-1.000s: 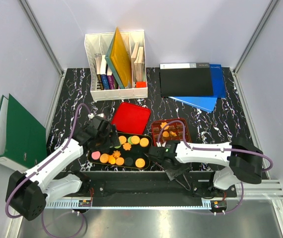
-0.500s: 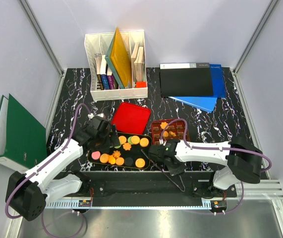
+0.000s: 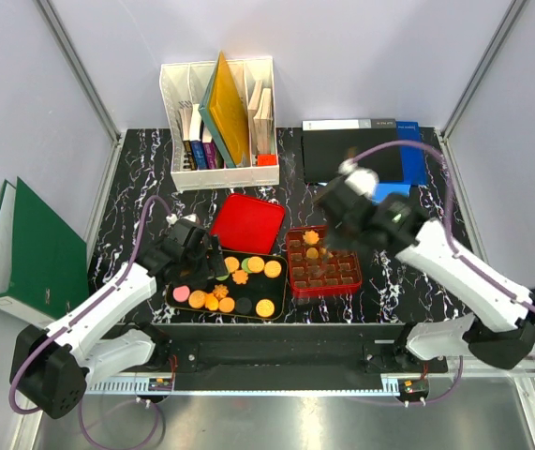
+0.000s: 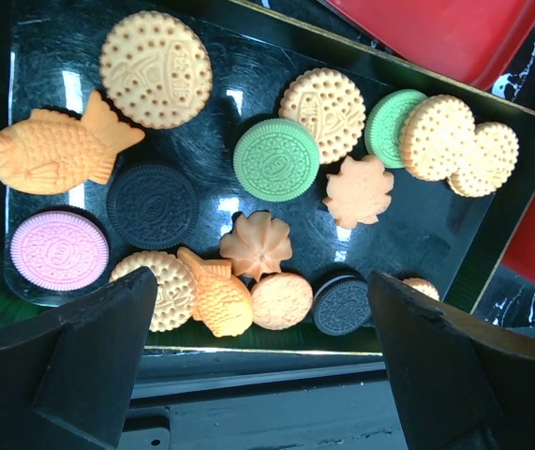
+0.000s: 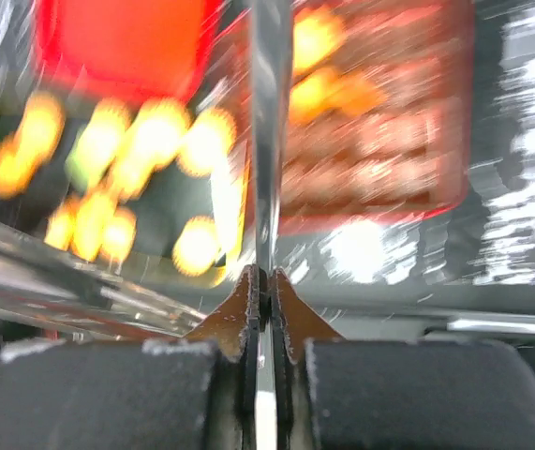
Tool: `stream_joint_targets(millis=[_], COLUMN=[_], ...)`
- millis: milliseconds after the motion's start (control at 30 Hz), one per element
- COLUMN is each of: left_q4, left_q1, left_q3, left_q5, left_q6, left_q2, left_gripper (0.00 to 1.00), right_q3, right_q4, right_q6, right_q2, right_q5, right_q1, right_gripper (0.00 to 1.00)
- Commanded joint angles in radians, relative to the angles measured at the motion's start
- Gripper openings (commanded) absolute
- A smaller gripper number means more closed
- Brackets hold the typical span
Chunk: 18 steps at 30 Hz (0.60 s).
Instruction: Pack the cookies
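the cookies [image 4: 275, 159] lie mostly on a black tray [image 4: 417, 234] near the front edge of the table: round orange, green, pink and black ones, with a few shaped like flowers, a leaf and fish. the left gripper [image 4: 262, 291] hovers just above this tray with its fingers wide apart and nothing between them. a few orange cookies [image 3: 314, 251] sit in the far cells of the red gridded tin [image 3: 337, 277] just right of the tray, and a red lid [image 3: 247, 223] lies behind the tray. the right gripper [image 3: 327, 240] hangs over the tin's far right corner, jaws pressed together; its wrist view is too blurred to tell whether they pinch anything
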Motion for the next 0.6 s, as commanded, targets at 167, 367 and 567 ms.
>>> stream_joint_targets(millis=[167, 367, 567], left_q4=[0.053, 0.07, 0.068], left_q1=[-0.012, -0.017, -0.017], left_q3=[0.023, 0.023, 0.041], left_q5=[0.049, 0.061, 0.061], left_q6=[0.013, 0.019, 0.042], left_q2=[-0.012, 0.003, 0.017], left_gripper=[0.97, 0.97, 0.97], right_q3=[-0.136, -0.069, -0.075], right_q4=[0.08, 0.127, 0.179], right_q6=[-0.32, -0.337, -0.347], right_q2=[0.029, 0.233, 0.452], right_q5=[-0.155, -0.151, -0.134], right_q1=[-0.822, -0.955, -1.049], right_gripper=[0.0, 0.0, 0.0])
